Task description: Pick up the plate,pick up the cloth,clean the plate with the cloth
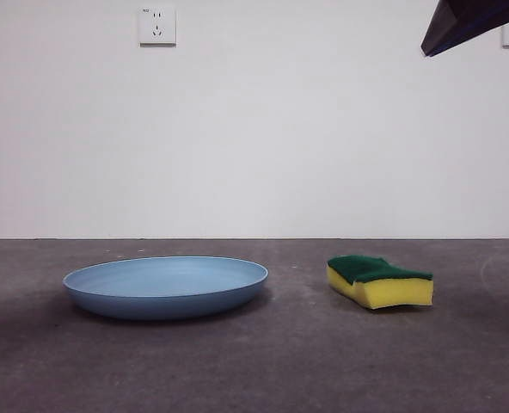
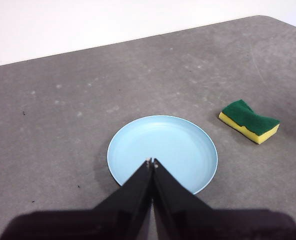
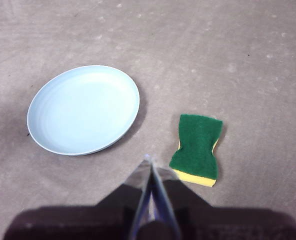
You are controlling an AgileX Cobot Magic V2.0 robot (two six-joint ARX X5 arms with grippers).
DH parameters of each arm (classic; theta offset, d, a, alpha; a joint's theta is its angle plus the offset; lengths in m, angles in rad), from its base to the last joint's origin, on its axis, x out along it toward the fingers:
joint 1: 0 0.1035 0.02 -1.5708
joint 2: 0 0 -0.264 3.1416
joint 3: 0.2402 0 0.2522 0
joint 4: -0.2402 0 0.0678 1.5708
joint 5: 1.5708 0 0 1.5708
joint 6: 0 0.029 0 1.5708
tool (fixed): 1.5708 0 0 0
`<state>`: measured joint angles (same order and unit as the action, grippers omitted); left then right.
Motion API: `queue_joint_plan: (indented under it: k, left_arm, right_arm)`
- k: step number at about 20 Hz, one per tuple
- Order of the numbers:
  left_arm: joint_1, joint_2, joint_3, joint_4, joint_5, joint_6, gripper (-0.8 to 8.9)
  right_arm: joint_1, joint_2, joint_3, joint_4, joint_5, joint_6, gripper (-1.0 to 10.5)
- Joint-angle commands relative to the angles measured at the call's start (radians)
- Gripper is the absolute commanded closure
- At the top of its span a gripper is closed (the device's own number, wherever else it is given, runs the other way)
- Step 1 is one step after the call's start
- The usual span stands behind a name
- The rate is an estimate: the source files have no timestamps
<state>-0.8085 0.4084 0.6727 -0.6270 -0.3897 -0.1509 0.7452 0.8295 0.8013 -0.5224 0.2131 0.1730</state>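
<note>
Plate (image 1: 166, 286) lies flat on the grey tabletop (image 1: 254, 370), sponge-type cloth (image 1: 380, 280) well apart at its 3 o'clock from the front, green side up; nothing lifted yet. Left hand (image 2: 151, 162) hangs raised short of the plate, right hand (image 3: 149, 161) raised short of the cloth, both pinched closed and empty. Plate looks light, stiff, slick plastic, so pinch the raised rim; cloth looks soft and squashy, so grip across its narrow waist.
</note>
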Motion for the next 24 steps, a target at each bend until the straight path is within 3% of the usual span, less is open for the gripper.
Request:
queue_joint_plan:
  k: [1, 4, 5, 7, 11, 15, 19, 24]
  left_arm:
    - [-0.003, 0.0, -0.003, 0.004, -0.001, -0.009, 8.17]
    - [0.006, -0.005, -0.003, 0.004, -0.001, -0.002, 8.17]
    - [0.031, -0.011, -0.003, 0.008, -0.003, 0.047, 8.16]
    - [0.121, -0.013, -0.003, 0.038, 0.013, 0.039, 8.16]
    - [0.397, -0.032, -0.072, 0.179, 0.253, 0.025, 8.16]
    - [0.574, -0.145, -0.27, 0.347, 0.354, 0.051, 8.17]
    - [0.668, -0.272, -0.457, 0.444, 0.354, 0.078, 8.16]
    - [0.714, -0.359, -0.602, 0.462, 0.338, 0.088, 8.16]
  right_arm:
    - [0.001, 0.0, -0.002, 0.009, 0.003, 0.013, 9.5]
    - [0.001, 0.0, -0.002, 0.009, 0.003, 0.013, 9.5]
    - [0.001, 0.0, -0.002, 0.009, 0.003, 0.013, 9.5]
    - [0.001, 0.0, -0.002, 0.009, 0.003, 0.013, 9.5]
    - [0.001, 0.0, -0.002, 0.009, 0.002, 0.013, 9.5]
    - [0.001, 0.0, -0.002, 0.009, 0.003, 0.013, 9.5]
    - [0.001, 0.0, -0.002, 0.009, 0.003, 0.013, 9.5]
    - [0.001, 0.0, -0.002, 0.009, 0.002, 0.013, 9.5]
